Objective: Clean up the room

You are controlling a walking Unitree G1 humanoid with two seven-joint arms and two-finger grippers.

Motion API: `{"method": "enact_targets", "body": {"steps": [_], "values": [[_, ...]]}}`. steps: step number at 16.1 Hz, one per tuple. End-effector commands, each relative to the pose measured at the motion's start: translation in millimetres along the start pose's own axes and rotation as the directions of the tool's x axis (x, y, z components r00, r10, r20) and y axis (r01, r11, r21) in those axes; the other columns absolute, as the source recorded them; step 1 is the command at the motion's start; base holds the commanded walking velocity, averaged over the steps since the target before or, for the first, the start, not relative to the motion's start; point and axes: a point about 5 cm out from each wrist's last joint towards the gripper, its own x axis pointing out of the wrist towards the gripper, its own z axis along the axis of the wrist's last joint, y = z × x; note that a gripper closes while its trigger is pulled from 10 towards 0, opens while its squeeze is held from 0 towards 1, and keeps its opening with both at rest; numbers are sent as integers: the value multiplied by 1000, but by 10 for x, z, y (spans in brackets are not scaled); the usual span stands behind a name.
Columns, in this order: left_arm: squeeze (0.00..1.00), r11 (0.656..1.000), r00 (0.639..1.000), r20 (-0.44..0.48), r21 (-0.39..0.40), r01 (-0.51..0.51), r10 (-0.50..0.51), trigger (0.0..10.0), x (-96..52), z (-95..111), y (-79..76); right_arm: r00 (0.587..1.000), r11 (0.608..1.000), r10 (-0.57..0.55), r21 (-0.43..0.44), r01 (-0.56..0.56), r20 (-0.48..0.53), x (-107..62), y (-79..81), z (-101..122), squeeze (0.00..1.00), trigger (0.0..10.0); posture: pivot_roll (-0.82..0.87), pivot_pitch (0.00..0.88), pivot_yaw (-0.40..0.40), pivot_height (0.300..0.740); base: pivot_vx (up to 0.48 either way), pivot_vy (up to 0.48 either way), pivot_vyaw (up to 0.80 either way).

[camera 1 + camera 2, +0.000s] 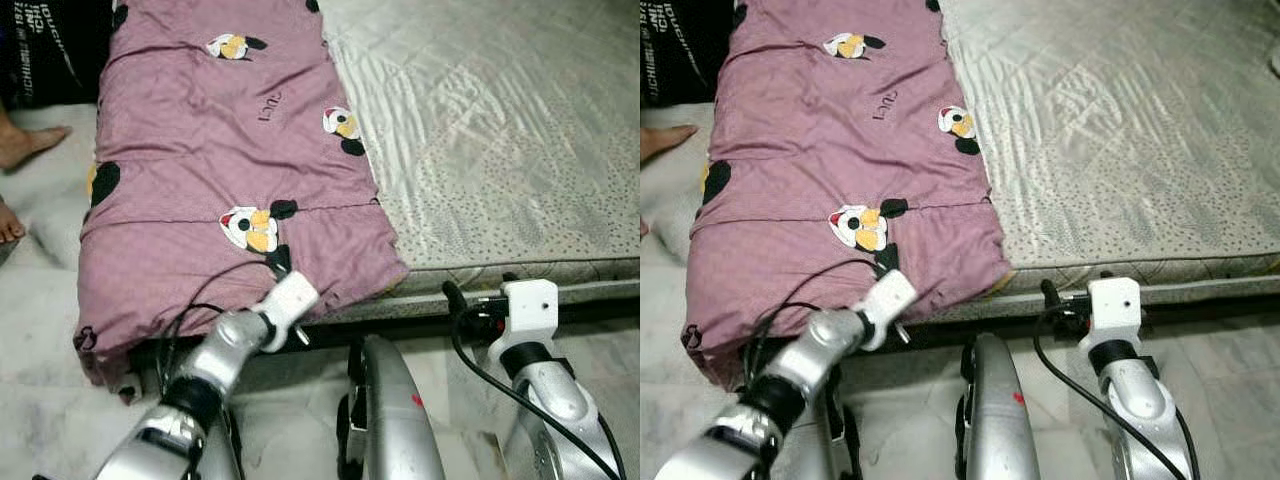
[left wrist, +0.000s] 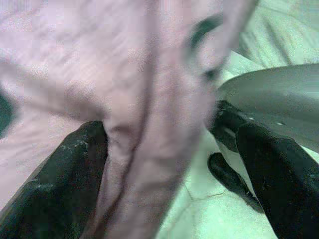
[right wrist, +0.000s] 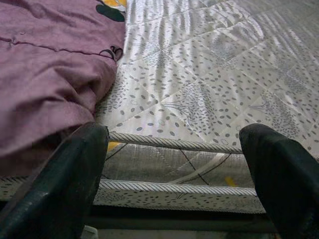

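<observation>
Hanging off the mattress (image 1: 500,150) edge, the purple blanket (image 1: 220,150) has a fold between the left gripper (image 2: 164,169)'s spread fingers. Right gripper (image 3: 174,164), fingers wide, faces the mattress side just beside the blanket.

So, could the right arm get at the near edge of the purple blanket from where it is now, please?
Probably yes: the right tool is open at the mattress edge, and the purple blanket lies just beside it with nothing between. The left tool is already there.
</observation>
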Motion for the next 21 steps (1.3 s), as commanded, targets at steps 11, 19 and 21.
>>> {"method": "enact_targets", "body": {"steps": [11,19,21], "values": [[0,891,809,392,-75,-447,439,10000,-551,429,466,1000,1000,-10,4,11,-13,56,-15,-66,0,10000,-128,195,-100,571,0,0,0],[0,501,532,125,-565,-656,837,10000,-1560,-312,502,998,980,60,189,-61,9,687,151,84,0,10000,31,187,-83,571,0,0,0],[0,439,502,62,-585,-682,863,10000,-1687,-407,409,995,964,99,247,-99,15,850,286,135,0,10000,76,191,-83,571,0,0,0]]}}
